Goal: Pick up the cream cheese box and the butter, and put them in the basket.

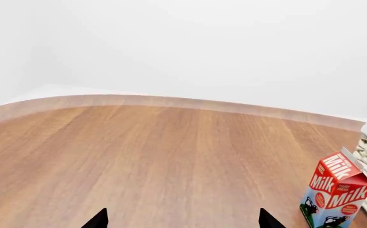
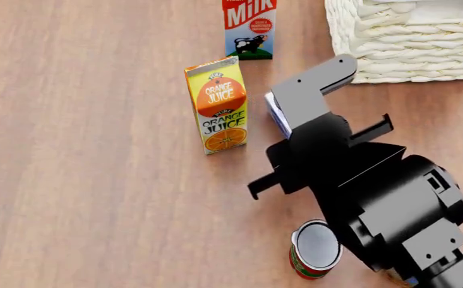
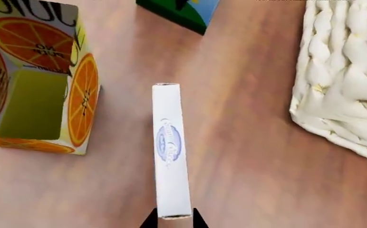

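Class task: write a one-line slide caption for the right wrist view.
Right gripper closed on the cream cheese box, above the table between the orange juice carton and the basket.

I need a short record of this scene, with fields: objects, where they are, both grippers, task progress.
cream cheese box: between the right gripper fingertips, on edge, above the table
right gripper: appears shut on the box
left gripper: open, holding nothing
basket: beyond the right arm; inside hidden
orange juice carton: upright, beside the box
milk carton: upright, near the basket
can: near edge
butter: not in view
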### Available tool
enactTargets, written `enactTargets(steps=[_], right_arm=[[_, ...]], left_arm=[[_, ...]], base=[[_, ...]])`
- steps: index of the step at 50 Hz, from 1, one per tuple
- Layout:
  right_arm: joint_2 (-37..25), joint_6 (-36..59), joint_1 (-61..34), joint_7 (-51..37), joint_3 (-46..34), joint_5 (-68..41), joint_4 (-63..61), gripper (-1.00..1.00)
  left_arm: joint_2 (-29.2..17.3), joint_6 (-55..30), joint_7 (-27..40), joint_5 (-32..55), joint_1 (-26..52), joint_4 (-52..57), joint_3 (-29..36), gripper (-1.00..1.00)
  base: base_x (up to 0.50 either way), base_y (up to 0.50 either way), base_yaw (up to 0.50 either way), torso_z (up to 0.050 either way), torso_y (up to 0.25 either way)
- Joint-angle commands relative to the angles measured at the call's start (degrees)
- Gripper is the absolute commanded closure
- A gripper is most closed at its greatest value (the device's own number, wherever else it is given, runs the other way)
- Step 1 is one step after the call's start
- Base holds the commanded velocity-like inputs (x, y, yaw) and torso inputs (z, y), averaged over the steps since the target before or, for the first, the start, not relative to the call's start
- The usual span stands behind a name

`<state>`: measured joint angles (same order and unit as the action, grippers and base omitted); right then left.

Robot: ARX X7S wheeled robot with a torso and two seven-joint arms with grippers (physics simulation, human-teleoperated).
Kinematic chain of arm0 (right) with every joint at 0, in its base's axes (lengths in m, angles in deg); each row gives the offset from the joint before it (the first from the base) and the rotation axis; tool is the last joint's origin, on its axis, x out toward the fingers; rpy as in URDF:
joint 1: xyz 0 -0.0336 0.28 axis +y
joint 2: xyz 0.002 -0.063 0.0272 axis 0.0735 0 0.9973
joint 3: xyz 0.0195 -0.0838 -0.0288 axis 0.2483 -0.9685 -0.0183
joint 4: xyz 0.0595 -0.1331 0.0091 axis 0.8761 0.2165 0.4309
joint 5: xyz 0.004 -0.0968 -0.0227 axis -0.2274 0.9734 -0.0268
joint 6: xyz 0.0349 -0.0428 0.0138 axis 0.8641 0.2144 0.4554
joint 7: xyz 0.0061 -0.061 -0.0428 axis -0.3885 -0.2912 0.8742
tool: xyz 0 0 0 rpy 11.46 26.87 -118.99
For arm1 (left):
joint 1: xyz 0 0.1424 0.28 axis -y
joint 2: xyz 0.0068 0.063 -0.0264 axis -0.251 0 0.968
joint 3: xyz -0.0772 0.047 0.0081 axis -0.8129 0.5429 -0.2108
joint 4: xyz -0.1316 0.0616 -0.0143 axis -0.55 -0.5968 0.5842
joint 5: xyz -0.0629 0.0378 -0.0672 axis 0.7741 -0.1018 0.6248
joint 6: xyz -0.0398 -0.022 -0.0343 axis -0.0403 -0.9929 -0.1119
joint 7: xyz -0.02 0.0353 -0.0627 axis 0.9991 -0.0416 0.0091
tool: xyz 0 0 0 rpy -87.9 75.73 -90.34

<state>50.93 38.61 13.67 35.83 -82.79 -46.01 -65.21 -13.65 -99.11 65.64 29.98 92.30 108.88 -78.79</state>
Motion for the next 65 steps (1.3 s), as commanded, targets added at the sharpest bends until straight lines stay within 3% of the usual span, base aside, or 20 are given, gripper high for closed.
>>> enactTargets(steps=[1, 34, 55, 65], right_arm=[[-3.5, 2.2, 1.0, -3.2, 2.6, -1.9, -7.3, 1.00], [-15.6, 9.5, 4.5, -16.3, 13.0, -16.0, -35.8, 1.00], [-21.4, 16.0, 0.2, -26.2, 20.6, -29.7, -48.2, 1.00], [-23.1, 20.2, -7.8, -32.8, 24.1, -40.8, -51.6, 1.00]], left_arm=[[-0.2, 0.2, 0.2, 0.1, 0.1, 0.0, 0.2, -1.00], [-0.5, 0.7, 0.2, 0.2, -0.5, 0.3, -0.1, -1.00], [-0.9, 1.1, 0.4, 0.5, -0.4, 0.3, 0.1, -1.00], [-0.9, 1.3, 0.4, 0.6, -0.6, 0.5, 0.0, -1.00]], base=[[0.00, 0.00, 0.00, 0.000, 0.000], [0.00, 0.00, 0.00, 0.000, 0.001], [0.00, 0.00, 0.00, 0.000, 0.001], [0.00, 0.00, 0.00, 0.000, 0.000]])
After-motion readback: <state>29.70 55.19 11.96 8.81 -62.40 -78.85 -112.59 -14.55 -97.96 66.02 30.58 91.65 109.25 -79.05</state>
